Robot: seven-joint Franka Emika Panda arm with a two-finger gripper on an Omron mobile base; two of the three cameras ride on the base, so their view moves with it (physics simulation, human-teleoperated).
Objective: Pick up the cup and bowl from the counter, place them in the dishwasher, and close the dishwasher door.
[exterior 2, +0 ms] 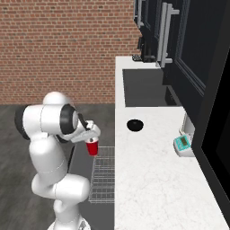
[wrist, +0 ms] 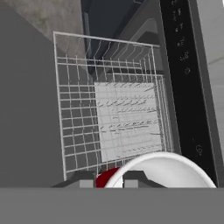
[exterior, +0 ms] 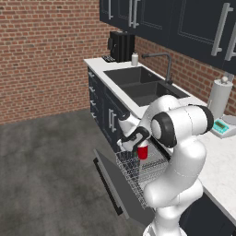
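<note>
- The gripper (exterior: 139,146) holds the red cup (exterior: 143,151) by its rim, above the pulled-out wire rack (exterior: 138,173).
- The black bowl (exterior 2: 135,125) sits on the counter (exterior 2: 152,179).

A home kitchen: brick walls (exterior: 41,50), a marble counter (exterior 2: 152,179) with sink (exterior: 138,85), navy cabinets (exterior: 175,20), an open dishwasher (exterior: 138,173).

arm (exterior: 179,152): glossy white rounded shells | joints: black bands | claw (exterior: 138,146): dark fingers
</note>
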